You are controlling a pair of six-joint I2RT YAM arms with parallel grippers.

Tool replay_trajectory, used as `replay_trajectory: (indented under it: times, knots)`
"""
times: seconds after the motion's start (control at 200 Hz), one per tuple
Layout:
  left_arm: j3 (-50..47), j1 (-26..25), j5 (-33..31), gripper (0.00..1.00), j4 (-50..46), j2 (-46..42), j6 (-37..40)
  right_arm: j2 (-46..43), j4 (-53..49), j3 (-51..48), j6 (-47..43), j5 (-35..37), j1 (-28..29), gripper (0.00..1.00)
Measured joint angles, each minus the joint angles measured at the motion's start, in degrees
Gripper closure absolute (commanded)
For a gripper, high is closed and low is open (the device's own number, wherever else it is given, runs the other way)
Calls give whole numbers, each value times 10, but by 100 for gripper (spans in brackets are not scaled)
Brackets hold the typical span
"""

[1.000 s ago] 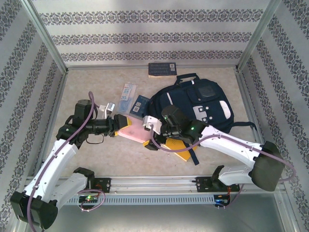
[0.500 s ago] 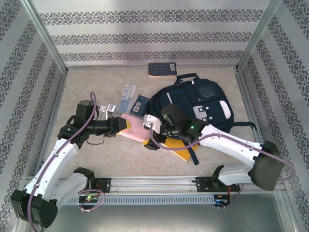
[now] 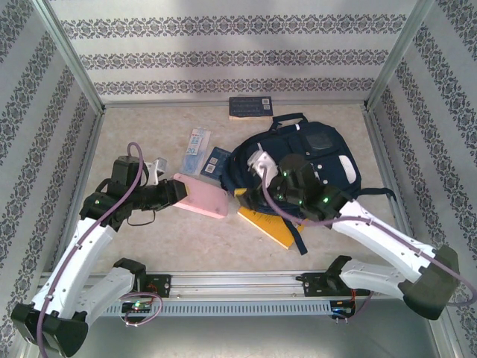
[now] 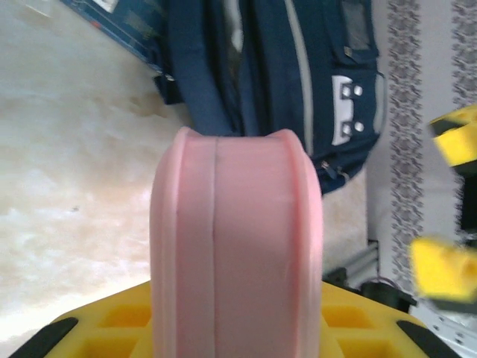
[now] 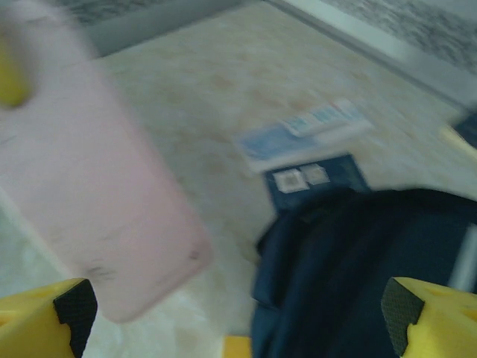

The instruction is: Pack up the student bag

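The student bag (image 3: 324,153) is a navy backpack lying flat at the right centre of the table, also seen in the left wrist view (image 4: 276,67) and the right wrist view (image 5: 373,283). My left gripper (image 3: 177,192) is shut on the near end of a flat pink case (image 3: 203,198), which fills the space between its yellow jaws (image 4: 236,246). My right gripper (image 3: 244,194) stands open over the bag's left edge with nothing between its fingers (image 5: 238,313). The pink case (image 5: 82,201) hangs to its left, apart from it.
A yellow notebook (image 3: 265,225) lies partly under the right arm in front of the bag. A dark blue booklet (image 3: 218,160) and a light blue packet (image 3: 195,145) lie left of the bag. A dark card (image 3: 250,106) rests at the back wall.
The left gripper closed on the pink case and drew it slightly left. The right gripper left the case's far end and swung back over the bag's edge.
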Motion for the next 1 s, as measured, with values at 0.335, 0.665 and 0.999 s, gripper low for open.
replay_trajectory:
  times: [0.335,0.665,0.999]
  knots:
    - [5,0,-75,78,-2,10,10,107,-81,53,154,33,-106,2]
    - [7,1,-86,79,-1,26,30,208,-113,94,209,-30,-181,19]
    - [7,5,-87,79,1,35,46,328,-116,169,235,-70,-209,38]
